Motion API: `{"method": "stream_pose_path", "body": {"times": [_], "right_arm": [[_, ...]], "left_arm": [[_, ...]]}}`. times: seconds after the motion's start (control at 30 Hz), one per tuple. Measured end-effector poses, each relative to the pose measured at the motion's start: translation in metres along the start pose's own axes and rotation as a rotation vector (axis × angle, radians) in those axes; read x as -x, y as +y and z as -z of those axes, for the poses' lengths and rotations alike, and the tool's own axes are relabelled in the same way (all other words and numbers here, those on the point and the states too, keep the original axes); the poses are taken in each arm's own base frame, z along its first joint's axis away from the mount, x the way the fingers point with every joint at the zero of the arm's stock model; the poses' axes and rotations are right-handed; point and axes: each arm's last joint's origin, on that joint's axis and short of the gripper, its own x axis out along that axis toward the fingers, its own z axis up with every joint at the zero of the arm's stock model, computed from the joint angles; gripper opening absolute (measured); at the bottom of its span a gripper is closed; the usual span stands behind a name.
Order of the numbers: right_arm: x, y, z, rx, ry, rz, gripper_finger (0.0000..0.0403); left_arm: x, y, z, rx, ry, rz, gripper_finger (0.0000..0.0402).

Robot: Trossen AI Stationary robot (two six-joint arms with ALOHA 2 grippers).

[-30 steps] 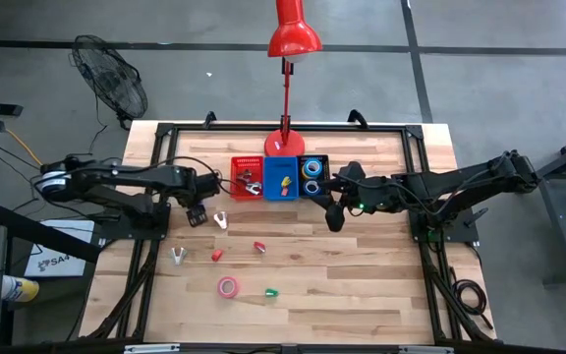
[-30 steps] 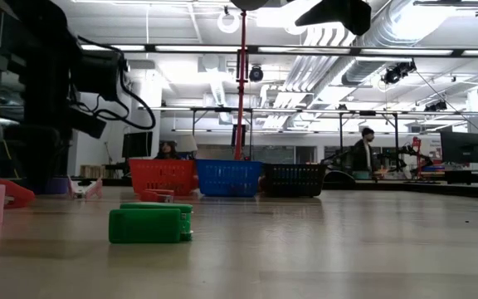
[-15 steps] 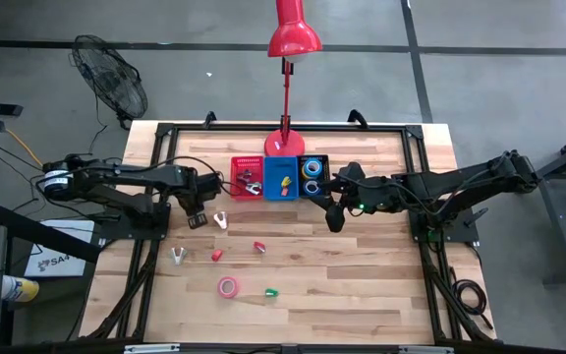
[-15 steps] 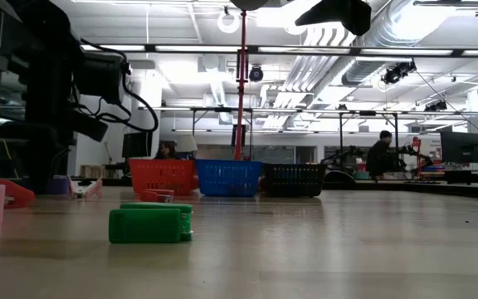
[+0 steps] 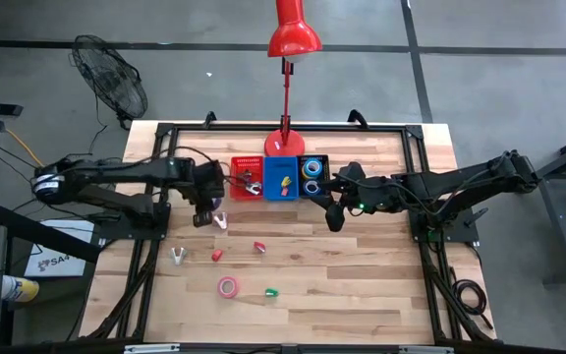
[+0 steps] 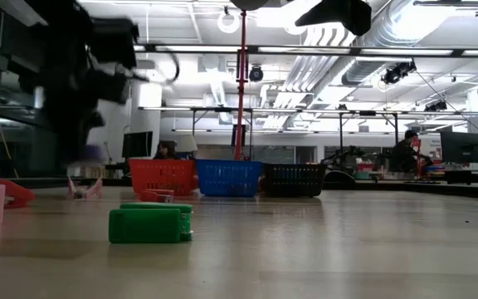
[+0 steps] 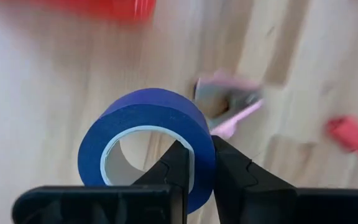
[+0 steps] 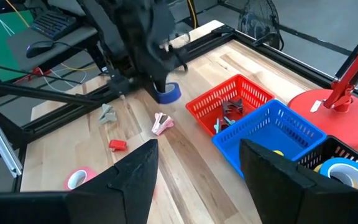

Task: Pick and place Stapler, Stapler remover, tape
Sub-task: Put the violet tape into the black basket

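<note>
My left gripper [image 7: 199,146] is shut on a blue tape roll [image 7: 148,146] and holds it above the table near the red bin [image 5: 247,178]; the right wrist view shows the roll [image 8: 166,93] under it. A pink-red tape roll [image 5: 227,286] and a small green stapler [image 5: 271,292] lie flat on the table near the front. A pinkish staple remover [image 5: 221,220] and a grey one [image 5: 178,257] rest on the wood. My right gripper [image 5: 335,218] hangs open, holding nothing, in front of the black bin [image 5: 312,177], which contains blue rolls. My left gripper pinches the roll's wall [image 7: 202,163] with one finger [image 7: 178,168] inside the open centre and the other outside. The fingers come from above, pointing down. The roll hangs lifted clear of the table with its hole facing up.
Red, blue [image 5: 282,180] and black bins stand in a row at the far middle, with a red lamp base [image 5: 283,147] behind them. Two small red pieces [image 5: 217,255] [image 5: 259,247] lie mid-table. People move in the room beyond.
My left gripper has shut on the blue tape roll, then risen with it and shifted a little toward the table's right, so the roll is now lifted clear of the wood. My right arm has kept still.
</note>
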Motion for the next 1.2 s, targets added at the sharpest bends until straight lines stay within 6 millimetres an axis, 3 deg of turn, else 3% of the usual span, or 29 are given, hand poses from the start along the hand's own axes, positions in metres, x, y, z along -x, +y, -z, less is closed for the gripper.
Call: {"method": "stream_pose_path", "body": {"times": [0.37, 0.53, 0.8, 1.2], "right_arm": [[-0.006, 0.000, 0.003, 0.027, -0.002, 0.038, 0.0216], [-0.012, 0.003, 0.002, 0.020, -0.046, 0.045, 0.0216], [-0.022, 0.016, -0.009, 0.053, -0.198, -0.034, 0.0216], [-0.046, 0.019, -0.015, 0.006, -0.326, -0.056, 0.0216]], "left_arm": [[0.099, -0.015, -0.017, -0.128, -0.466, 0.049, 0.0035], [0.133, -0.021, -0.025, -0.227, -0.741, 0.097, 0.0035], [0.154, -0.027, -0.041, -0.397, -1.017, 0.186, 0.0035], [0.165, -0.049, -0.057, -0.577, -1.216, 0.278, 0.0035]]}}
